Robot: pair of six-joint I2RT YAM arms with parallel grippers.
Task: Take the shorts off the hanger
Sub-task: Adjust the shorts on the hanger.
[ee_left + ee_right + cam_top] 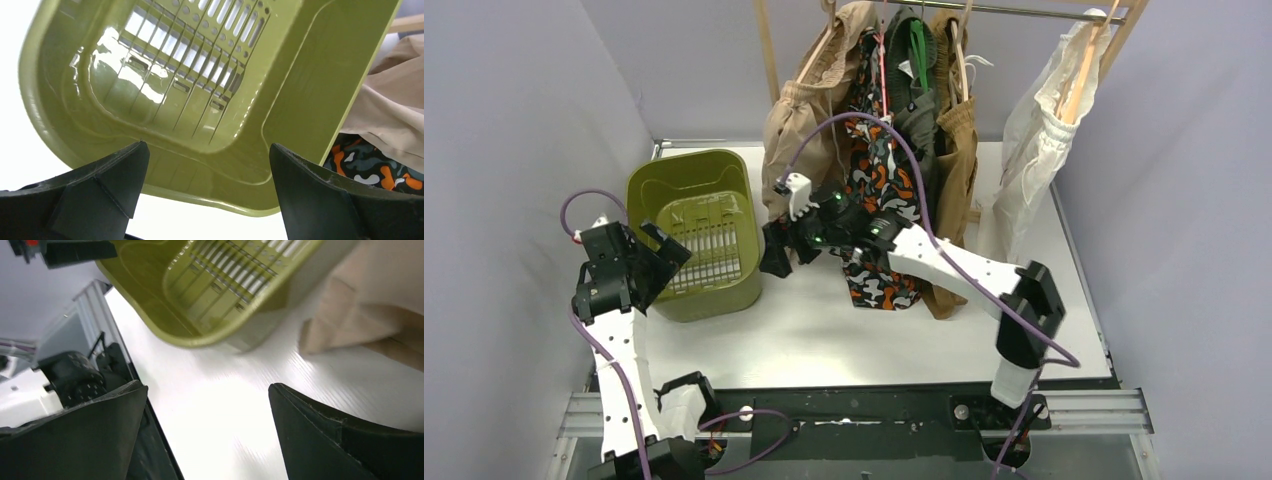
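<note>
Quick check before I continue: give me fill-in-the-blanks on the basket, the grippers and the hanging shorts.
The green basket is ___. The left gripper and right gripper both stand ___, holding nothing. The shorts hanging alone at the right end of the rail are ___.
Missing words: empty; open; white.

Shorts, perhaps five pairs, on hangers

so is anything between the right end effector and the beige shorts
Nothing visible does. The open right end effector sits close beside the beige shorts, with only bare table ahead of it; the green basket lies off to the left.
</note>
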